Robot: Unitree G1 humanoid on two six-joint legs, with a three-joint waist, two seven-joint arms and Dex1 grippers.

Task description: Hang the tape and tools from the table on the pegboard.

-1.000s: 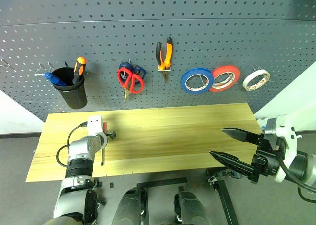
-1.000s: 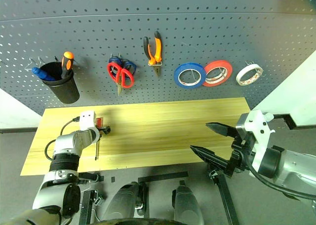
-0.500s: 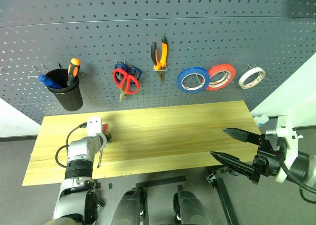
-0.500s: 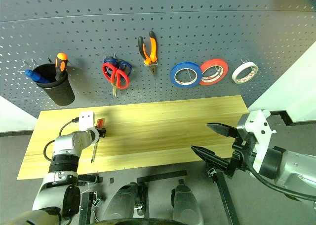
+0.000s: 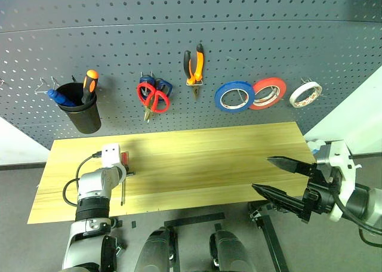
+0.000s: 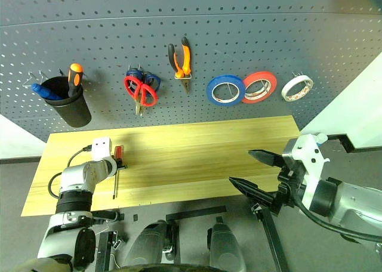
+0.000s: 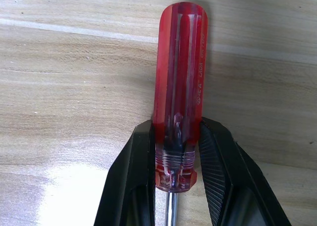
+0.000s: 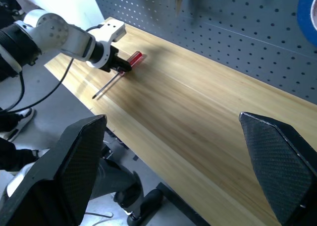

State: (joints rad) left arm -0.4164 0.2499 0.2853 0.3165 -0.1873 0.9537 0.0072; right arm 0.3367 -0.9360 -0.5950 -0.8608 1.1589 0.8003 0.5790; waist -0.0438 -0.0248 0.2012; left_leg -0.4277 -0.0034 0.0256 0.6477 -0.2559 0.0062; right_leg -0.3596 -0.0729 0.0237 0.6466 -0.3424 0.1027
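Now: left claw [image 7: 174, 186] clamped on red-handled screwdriver [image 7: 178, 92] near handle's shaft end, left part of frame, screwdriver lying on wooden surface [image 5: 203, 158]. Right claw [image 5: 280, 178] spread wide, empty, lower right of frame, off surface's near right corner. Pegboard [image 5: 250, 39] carries red scissors [image 5: 153, 99], pliers [image 5: 194, 66], cream tape [image 5: 305, 94], upper frame.

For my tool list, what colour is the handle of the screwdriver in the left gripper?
Translucent red handle; clearest in the left wrist view.
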